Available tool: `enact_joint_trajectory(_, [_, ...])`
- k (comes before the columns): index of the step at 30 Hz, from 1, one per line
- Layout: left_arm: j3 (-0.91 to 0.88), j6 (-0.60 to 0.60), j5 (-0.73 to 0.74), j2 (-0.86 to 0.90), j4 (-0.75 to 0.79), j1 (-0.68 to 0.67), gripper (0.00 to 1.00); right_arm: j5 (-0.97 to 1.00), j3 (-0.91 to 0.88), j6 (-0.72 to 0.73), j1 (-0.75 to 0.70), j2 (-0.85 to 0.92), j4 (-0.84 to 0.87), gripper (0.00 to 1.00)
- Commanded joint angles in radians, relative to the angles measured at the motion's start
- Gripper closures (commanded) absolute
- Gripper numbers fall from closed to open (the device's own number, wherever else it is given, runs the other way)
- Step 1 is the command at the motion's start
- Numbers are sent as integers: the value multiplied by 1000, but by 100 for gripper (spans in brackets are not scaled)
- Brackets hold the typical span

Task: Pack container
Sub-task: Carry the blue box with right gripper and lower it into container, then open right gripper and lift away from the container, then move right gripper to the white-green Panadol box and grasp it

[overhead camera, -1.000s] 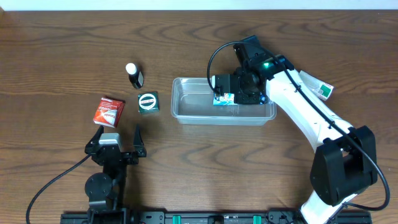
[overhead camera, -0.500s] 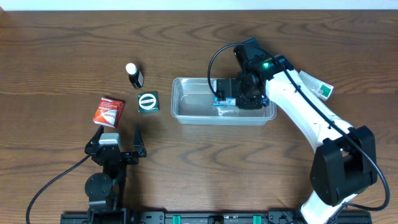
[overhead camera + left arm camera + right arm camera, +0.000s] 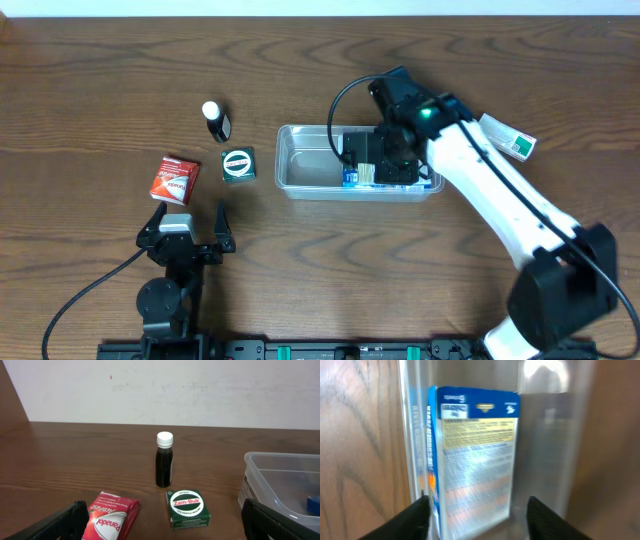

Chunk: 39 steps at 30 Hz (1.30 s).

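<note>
The clear plastic container (image 3: 308, 160) stands mid-table; it also shows in the left wrist view (image 3: 280, 480). A blue and white box (image 3: 358, 178) stands inside it against the front wall. My right gripper (image 3: 372, 166) is above the container, opening and clear of the box. In the right wrist view the box (image 3: 475, 455) sits below the jaws (image 3: 475, 517), with the container's clear wall (image 3: 547, 435) behind it. My left gripper (image 3: 190, 215) rests open and empty at the front left; it also shows in its own wrist view (image 3: 162, 525).
A red Panadol box (image 3: 175, 178) (image 3: 110, 520), a green Zam-Buk box (image 3: 238, 164) (image 3: 189, 506) and a dark bottle with a white cap (image 3: 215, 120) (image 3: 164, 460) stand left of the container. A white and green box (image 3: 508, 138) lies at its far right.
My right gripper has moved the blue box toward the container's front wall. The left arm has not moved.
</note>
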Motion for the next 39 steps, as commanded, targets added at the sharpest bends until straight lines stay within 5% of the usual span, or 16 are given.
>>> enact_joint_trajectory(1, [-17, 14, 15, 0, -35, 5, 2, -14, 16, 63, 5, -109, 23, 31])
enact_joint_trajectory(4, [-17, 14, 15, 0, -35, 5, 2, -84, 16, 125, 6, -162, 29, 1])
enact_joint_trajectory(10, [-17, 14, 15, 0, -35, 5, 2, -350, 16, 279, 6, -222, 25, 1])
enact_joint_trajectory(15, [-17, 14, 15, 0, -35, 5, 2, -343, 16, 322, -11, -224, 47, 1])
enact_joint_trajectory(22, [-17, 14, 15, 0, -35, 5, 2, 43, 16, 806, -167, -224, 217, 1])
enact_joint_trajectory(29, [-17, 14, 15, 0, -35, 5, 2, 67, 16, 1200, -450, -222, 248, 2])
enact_joint_trajectory(39, [-17, 14, 15, 0, -35, 5, 2, 21, 11, 1278, -661, -150, 283, 1])
